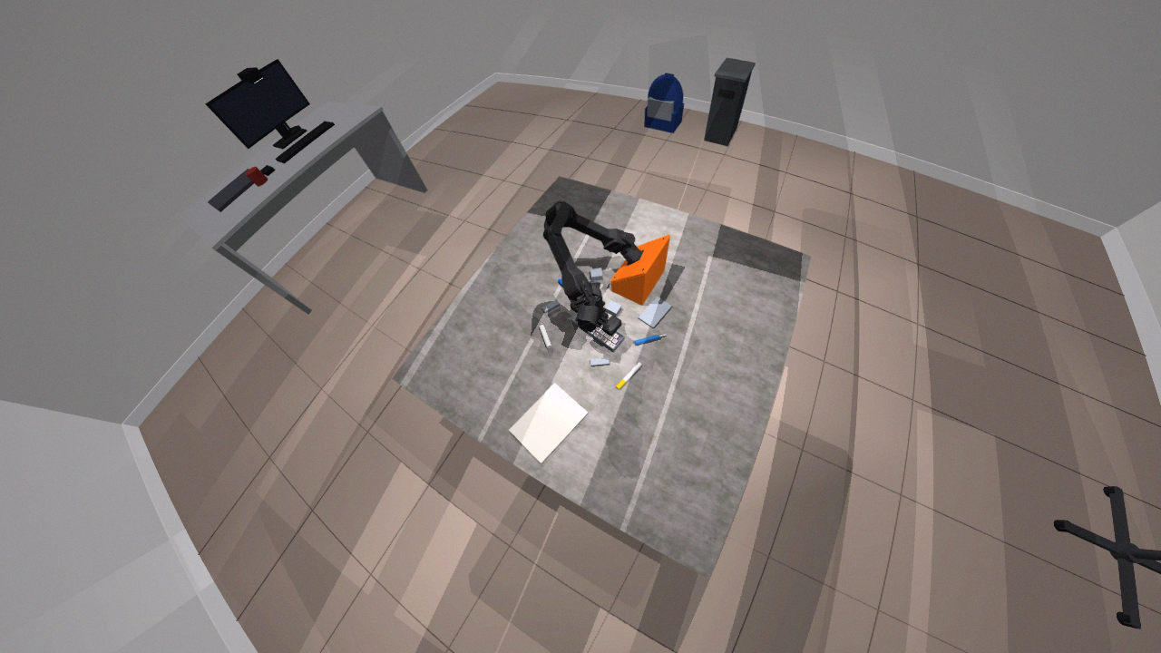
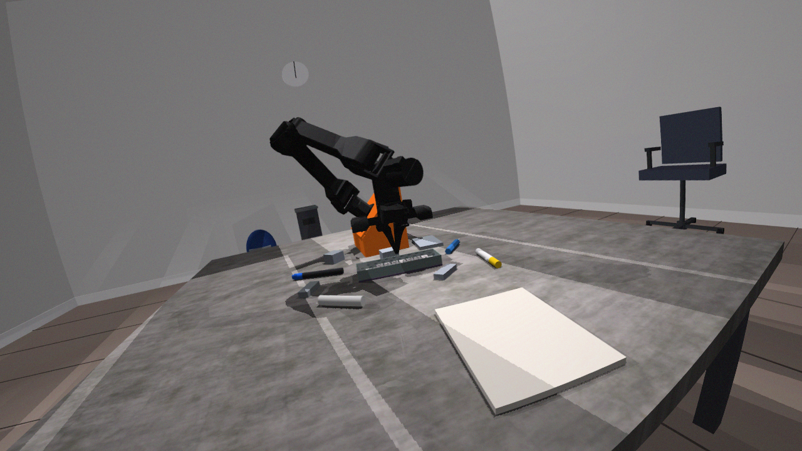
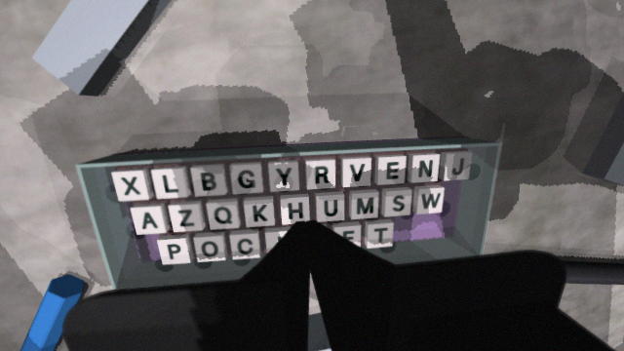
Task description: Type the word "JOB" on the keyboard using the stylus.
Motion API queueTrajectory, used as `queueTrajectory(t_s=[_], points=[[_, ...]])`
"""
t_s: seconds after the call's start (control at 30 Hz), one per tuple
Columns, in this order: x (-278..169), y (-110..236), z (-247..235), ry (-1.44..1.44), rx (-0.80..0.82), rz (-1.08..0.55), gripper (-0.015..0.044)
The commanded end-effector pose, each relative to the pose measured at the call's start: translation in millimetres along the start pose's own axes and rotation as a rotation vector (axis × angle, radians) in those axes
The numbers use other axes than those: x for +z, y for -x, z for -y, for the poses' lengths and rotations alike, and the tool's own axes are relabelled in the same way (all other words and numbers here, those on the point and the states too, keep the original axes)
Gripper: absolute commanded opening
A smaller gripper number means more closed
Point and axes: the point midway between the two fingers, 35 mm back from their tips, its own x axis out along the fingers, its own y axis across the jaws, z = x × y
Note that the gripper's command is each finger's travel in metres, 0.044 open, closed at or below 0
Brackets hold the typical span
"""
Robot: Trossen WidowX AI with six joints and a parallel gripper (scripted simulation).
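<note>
The small keyboard (image 1: 610, 339) (image 2: 399, 269) (image 3: 97, 219) has white letter keys in a grey-green case. In the wrist view the J key (image 3: 457, 166) is at the right end of the top row, the B key (image 3: 209, 181) is third from its left, and the O key (image 3: 210, 249) is in the bottom row. My gripper (image 2: 396, 251) (image 3: 305, 230) is shut with nothing between its fingertips. It points down over the middle of the keyboard and hides some bottom-row keys; contact cannot be told. A blue pen-like stick (image 1: 648, 339) (image 2: 452, 247) (image 3: 54, 307) with a thin tip lies beside the keyboard.
A black marker (image 2: 328, 273), a white cylinder (image 1: 544, 335) (image 2: 340, 300) and a yellow-white marker (image 1: 629, 375) (image 2: 487, 257) lie around the keyboard. A grey block (image 1: 599, 362) (image 2: 445, 272) (image 3: 97, 39) lies near it. The orange arm base (image 1: 649, 272) stands behind, a white pad (image 1: 549, 422) (image 2: 527, 342) in front.
</note>
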Motion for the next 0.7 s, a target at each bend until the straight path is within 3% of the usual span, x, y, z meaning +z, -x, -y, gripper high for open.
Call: queueTrajectory(t_s=[0.0, 0.17, 0.67], points=[[0, -1, 19, 0.002, -0.006, -0.002, 0.0], [-2, -1, 66, 0.002, -0.01, -0.002, 0.0], [-8, -1, 59, 0.002, -0.009, -0.003, 0.0]])
